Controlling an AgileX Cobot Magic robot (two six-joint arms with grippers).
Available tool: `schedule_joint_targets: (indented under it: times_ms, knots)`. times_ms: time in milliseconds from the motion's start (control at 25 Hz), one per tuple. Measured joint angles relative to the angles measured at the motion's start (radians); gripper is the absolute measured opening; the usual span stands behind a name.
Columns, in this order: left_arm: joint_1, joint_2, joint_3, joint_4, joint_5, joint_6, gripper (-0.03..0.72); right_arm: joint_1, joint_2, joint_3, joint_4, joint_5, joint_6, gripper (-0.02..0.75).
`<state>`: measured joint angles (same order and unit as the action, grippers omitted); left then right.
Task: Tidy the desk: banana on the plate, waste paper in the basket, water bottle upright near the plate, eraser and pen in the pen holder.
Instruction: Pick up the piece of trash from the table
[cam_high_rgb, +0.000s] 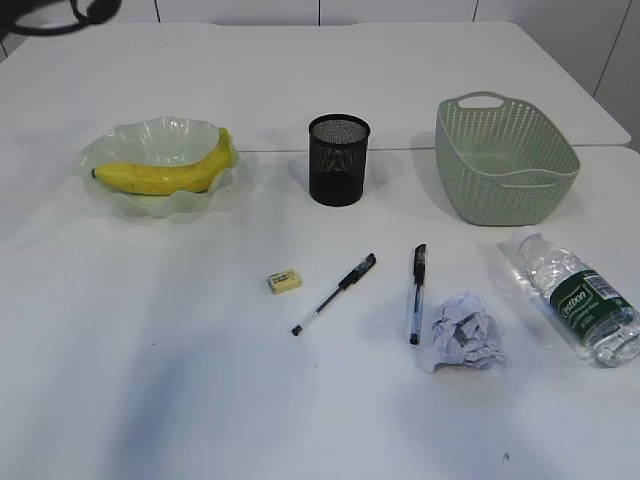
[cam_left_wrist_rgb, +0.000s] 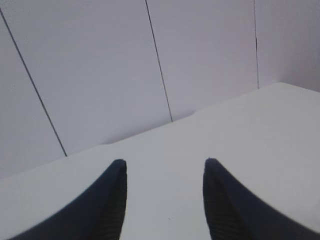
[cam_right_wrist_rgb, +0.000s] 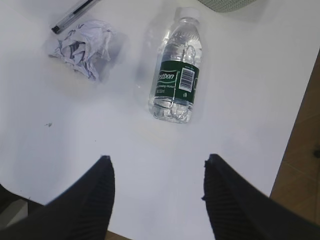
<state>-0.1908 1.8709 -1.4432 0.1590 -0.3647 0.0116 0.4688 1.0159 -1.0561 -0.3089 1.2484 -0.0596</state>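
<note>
The banana (cam_high_rgb: 165, 172) lies on the pale green plate (cam_high_rgb: 105, 150) at the left. The black mesh pen holder (cam_high_rgb: 339, 159) stands at centre back, the green basket (cam_high_rgb: 505, 160) to its right. A yellow eraser (cam_high_rgb: 284, 281) and two black pens (cam_high_rgb: 335, 293) (cam_high_rgb: 416, 293) lie in the middle. The crumpled waste paper (cam_high_rgb: 465, 331) (cam_right_wrist_rgb: 84, 46) lies beside the water bottle (cam_high_rgb: 577, 297) (cam_right_wrist_rgb: 176, 74), which lies on its side. My right gripper (cam_right_wrist_rgb: 157, 160) is open and empty, hovering near the bottle's base. My left gripper (cam_left_wrist_rgb: 165, 162) is open and empty over bare table, facing the wall.
The table's right edge (cam_right_wrist_rgb: 295, 110) runs close to the bottle, with brown floor beyond. A dark part of the left arm (cam_high_rgb: 60, 12) shows at the top left of the exterior view. A pen tip (cam_right_wrist_rgb: 75, 14) shows above the paper.
</note>
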Motion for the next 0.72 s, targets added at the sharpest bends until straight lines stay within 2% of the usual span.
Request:
schedule_joint_targets:
  times_ms: [160, 480, 720]
  knots:
    - [0.048, -0.117, 0.000, 0.000, 0.090, 0.015, 0.345, 0.000, 0.000, 0.000, 0.000, 0.000, 0.000, 0.430]
    - [0.246, -0.289, 0.002, 0.000, 0.246, 0.018, 0.345, 0.000, 0.000, 0.000, 0.028, 0.000, 0.000, 0.430]
    - [0.341, -0.404, 0.002, -0.002, 0.365, 0.018, 0.335, 0.000, 0.000, 0.000, 0.065, -0.002, 0.002, 0.430]
